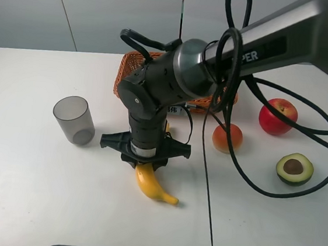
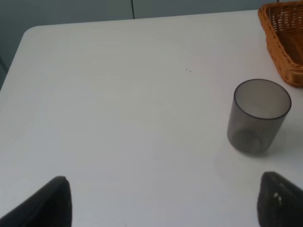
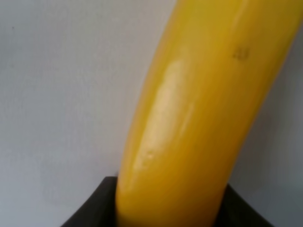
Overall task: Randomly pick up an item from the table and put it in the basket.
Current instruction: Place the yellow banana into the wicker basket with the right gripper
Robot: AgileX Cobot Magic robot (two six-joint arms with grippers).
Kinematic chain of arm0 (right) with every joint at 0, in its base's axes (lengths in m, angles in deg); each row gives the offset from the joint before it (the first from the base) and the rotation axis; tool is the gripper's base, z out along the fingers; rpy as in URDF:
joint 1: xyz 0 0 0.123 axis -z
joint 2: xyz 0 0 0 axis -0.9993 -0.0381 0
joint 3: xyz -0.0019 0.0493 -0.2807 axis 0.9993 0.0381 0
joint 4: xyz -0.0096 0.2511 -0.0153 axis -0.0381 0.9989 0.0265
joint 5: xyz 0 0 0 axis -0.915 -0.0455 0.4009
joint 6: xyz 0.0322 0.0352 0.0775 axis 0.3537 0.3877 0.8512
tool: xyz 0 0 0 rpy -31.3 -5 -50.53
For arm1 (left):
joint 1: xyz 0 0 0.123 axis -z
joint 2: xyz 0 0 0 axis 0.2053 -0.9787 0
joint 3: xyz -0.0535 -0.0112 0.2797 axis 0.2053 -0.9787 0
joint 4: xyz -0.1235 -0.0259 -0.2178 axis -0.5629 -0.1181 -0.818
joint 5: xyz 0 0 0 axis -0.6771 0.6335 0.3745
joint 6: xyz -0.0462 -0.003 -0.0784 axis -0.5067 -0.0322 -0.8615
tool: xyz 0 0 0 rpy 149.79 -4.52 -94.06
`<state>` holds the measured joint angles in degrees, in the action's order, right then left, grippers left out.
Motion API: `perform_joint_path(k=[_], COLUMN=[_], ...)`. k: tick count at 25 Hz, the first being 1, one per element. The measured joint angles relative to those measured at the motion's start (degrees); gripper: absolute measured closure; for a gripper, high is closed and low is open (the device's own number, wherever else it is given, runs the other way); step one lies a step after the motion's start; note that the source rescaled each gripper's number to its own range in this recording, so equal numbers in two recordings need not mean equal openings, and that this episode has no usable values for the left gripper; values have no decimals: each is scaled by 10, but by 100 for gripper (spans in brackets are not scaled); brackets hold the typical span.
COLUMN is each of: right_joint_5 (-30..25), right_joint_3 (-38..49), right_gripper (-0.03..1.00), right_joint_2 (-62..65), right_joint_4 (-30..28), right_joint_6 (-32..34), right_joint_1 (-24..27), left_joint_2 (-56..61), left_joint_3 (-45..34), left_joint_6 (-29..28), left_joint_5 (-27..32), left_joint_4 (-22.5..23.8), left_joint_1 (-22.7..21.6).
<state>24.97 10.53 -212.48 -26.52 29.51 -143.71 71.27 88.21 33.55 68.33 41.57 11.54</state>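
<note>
The yellow banana point(image 1: 154, 186) lies on the white table point(image 1: 28, 191) in front of the basket point(image 1: 128, 75), which is mostly hidden behind my right arm. My right gripper point(image 1: 144, 159) reaches across the middle and points straight down onto the banana's upper end. In the right wrist view the banana point(image 3: 189, 118) fills the frame, and black fingers point(image 3: 99, 208) press against both of its sides. My left gripper point(image 2: 163, 203) is open and empty above bare table. Only its two fingertips show, at the bottom corners of the left wrist view.
A grey translucent cup point(image 1: 74, 119) stands left of the banana, also in the left wrist view point(image 2: 259, 116) near the basket's corner point(image 2: 284, 42). An orange-pink fruit point(image 1: 227, 137), a red apple point(image 1: 278, 116) and an avocado half point(image 1: 294, 168) lie to the right. Black cables hang over the right side.
</note>
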Motion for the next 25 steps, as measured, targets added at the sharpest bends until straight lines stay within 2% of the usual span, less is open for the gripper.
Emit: perform_joint_path(k=[10, 14, 17, 21, 25], right_joint_5=[-4, -16, -51, -107, -147], right_joint_3=[-1, -1, -1, -1, -1], right_gripper=[96, 96, 96, 96, 96], right_joint_2=[0, 8, 43, 108, 161], right_joint_4=[6, 9, 26, 50, 48], right_joint_6=[-22, -55, -134, -291, -448], right_joint_1=[0, 0, 0, 1, 25], left_joint_2=[0, 0, 0, 0, 0], left_joint_3=[0, 0, 0, 0, 0], left_joint_6=[0, 0, 0, 0, 0], left_joint_5=[0, 0, 0, 0, 0], left_joint_4=[0, 0, 0, 0, 0], left_joint_1=[0, 0, 0, 0, 0])
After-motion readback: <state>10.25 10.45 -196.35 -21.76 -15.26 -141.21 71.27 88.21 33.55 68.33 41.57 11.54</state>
